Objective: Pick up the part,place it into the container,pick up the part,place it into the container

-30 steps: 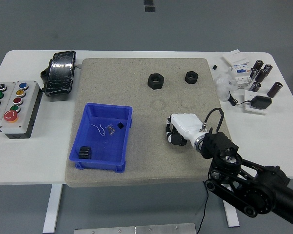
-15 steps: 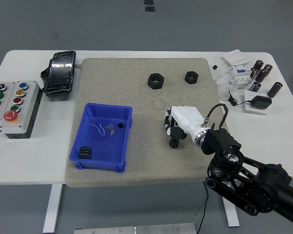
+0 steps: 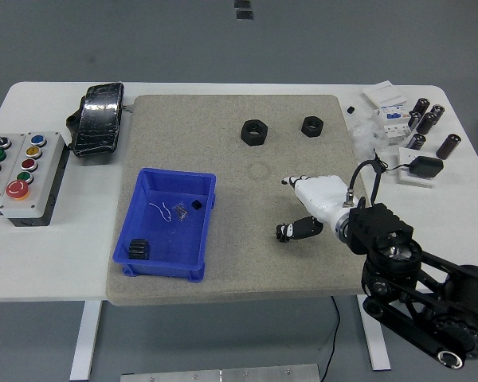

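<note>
Two black nuts lie at the far side of the beige mat [image 3: 223,111], the larger nut [image 3: 254,132] left of the smaller nut [image 3: 312,126]. The blue container [image 3: 147,183] sits at the mat's left and holds a black gear [image 3: 139,248], a small black piece [image 3: 196,205] and a thin wire. My right hand [image 3: 296,205], white with dark fingertips, hovers over the mat right of the container and below the nuts. Its fingers are spread, thumb [image 3: 295,231] pointing left, and it holds nothing. The left arm is out of view.
A grey button box [image 3: 24,171] and a black pouch [image 3: 98,118] sit at the table's left. At the right are several black cylinders [image 3: 427,119], a white breaker [image 3: 394,119] and a black adapter [image 3: 425,167] with a cable.
My right hand was curled with fingers pointing down at the mat. It has since risen a little, turned and spread its fingers. The nuts and the container's contents have not moved.
</note>
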Tool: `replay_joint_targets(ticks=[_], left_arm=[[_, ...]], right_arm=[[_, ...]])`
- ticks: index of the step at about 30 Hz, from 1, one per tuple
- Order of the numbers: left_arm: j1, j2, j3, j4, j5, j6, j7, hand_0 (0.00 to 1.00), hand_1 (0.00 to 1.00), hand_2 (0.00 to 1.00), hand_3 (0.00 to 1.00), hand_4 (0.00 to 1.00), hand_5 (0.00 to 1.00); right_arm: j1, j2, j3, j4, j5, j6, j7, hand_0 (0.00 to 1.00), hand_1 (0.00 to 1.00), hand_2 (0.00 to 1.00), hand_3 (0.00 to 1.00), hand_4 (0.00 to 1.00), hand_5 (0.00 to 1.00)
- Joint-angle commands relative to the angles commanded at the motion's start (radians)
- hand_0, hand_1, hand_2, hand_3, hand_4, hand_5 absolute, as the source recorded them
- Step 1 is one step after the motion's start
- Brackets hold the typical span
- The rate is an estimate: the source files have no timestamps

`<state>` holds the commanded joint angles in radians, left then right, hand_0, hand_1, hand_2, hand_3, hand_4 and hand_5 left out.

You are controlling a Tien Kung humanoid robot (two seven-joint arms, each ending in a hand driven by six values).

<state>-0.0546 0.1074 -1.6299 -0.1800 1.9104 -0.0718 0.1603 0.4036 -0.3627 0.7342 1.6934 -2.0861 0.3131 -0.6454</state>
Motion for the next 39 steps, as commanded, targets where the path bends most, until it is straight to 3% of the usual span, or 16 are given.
replay_joint_targets(ticks=[3,4,5,16,17,22,23,34,35,39], left_arm=[[-0.001,0.0,0.001,0.0,-0.001,0.0,0.0,0.662,0.572,0.578,0.629,0.709,0.421],[-0.001,0.001,0.001,0.0,-0.001,0.0,0.0,0.662,0.572,0.578,0.629,0.709,0.421],[-0.001,0.001,0.002,0.0,-0.002,0.0,-0.001,0.662,0.57,0.578,0.629,0.709,0.423],[-0.001,0.002,0.0,0.0,0.002,0.001,-0.001,0.662,0.57,0.578,0.629,0.708,0.422],[-0.001,0.002,-0.001,0.0,0.003,0.001,-0.001,0.662,0.57,0.578,0.63,0.708,0.421],[-0.001,0.002,0.0,0.0,0.002,0.0,-0.001,0.662,0.57,0.578,0.63,0.708,0.421],[-0.001,0.002,0.001,0.0,0.002,0.0,-0.001,0.662,0.571,0.578,0.63,0.708,0.421],[-0.001,0.002,0.001,0.0,0.004,-0.001,-0.001,0.662,0.571,0.578,0.629,0.709,0.42],[-0.001,0.002,0.001,0.0,0.004,-0.001,-0.001,0.662,0.571,0.578,0.629,0.708,0.419],[-0.002,0.002,0.003,0.0,0.001,-0.001,-0.002,0.662,0.571,0.578,0.629,0.708,0.419]], right_arm=[[-0.003,0.0,-0.017,-0.002,0.048,0.012,0.0,0.212,0.459,0.82,0.865,0.895,0.439],[-0.003,0.001,-0.025,-0.007,0.057,0.004,0.0,0.212,0.459,0.82,0.865,0.895,0.439],[-0.004,0.004,-0.037,-0.016,0.062,-0.008,0.0,0.209,0.448,0.777,0.799,0.84,0.377],[-0.005,0.022,-0.069,-0.125,0.018,-0.093,0.0,0.213,0.438,0.76,0.775,0.784,0.341],[-0.005,0.022,-0.068,-0.129,0.015,-0.097,0.0,0.205,0.424,0.734,0.731,0.697,0.276],[-0.006,0.026,-0.08,-0.137,-0.013,-0.128,0.0,0.205,0.424,0.734,0.731,0.697,0.276],[-0.006,0.028,-0.084,-0.138,-0.017,-0.133,0.0,0.197,0.398,0.651,0.688,0.626,0.225],[-0.007,0.046,-0.124,-0.167,-0.007,-0.17,0.0,0.192,0.384,0.586,0.675,0.614,0.207],[-0.007,0.046,-0.125,-0.169,-0.006,-0.173,0.0,0.181,0.368,0.454,0.656,0.529,0.103],[-0.008,0.047,-0.127,-0.175,0.001,-0.189,0.0,0.181,0.368,0.454,0.656,0.529,0.103]])
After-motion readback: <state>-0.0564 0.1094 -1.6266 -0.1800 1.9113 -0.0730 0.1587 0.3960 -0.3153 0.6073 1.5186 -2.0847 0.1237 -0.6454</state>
